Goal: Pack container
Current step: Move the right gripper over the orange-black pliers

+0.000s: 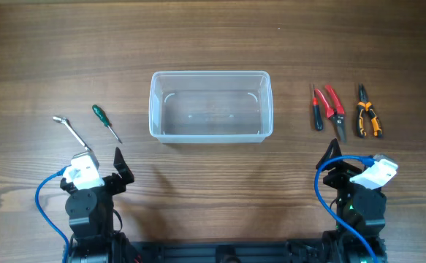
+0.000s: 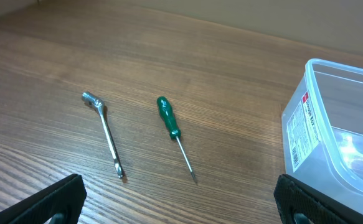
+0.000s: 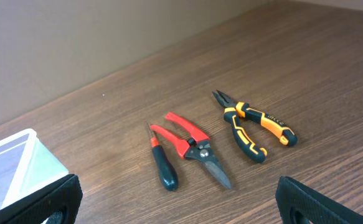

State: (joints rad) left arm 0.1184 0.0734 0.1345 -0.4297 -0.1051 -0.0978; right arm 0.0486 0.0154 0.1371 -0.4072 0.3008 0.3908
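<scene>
The clear plastic container (image 1: 210, 105) stands empty at the table's centre; its corner shows in the left wrist view (image 2: 337, 130) and the right wrist view (image 3: 16, 165). Left of it lie a silver socket wrench (image 1: 71, 129) (image 2: 106, 135) and a green screwdriver (image 1: 105, 122) (image 2: 174, 132). Right of it lie a small black-handled screwdriver (image 1: 316, 108) (image 3: 162, 163), red shears (image 1: 335, 109) (image 3: 192, 147) and orange-black pliers (image 1: 367, 112) (image 3: 253, 129). My left gripper (image 2: 181, 208) is open, near the front edge in front of the left tools. My right gripper (image 3: 181, 208) is open in front of the right tools.
Wood-grain table (image 1: 213, 44). Blue cables loop beside each gripper, on the left (image 1: 43, 197) and on the right (image 1: 322, 190). A pale wall (image 3: 75, 37) runs behind the table's far edge.
</scene>
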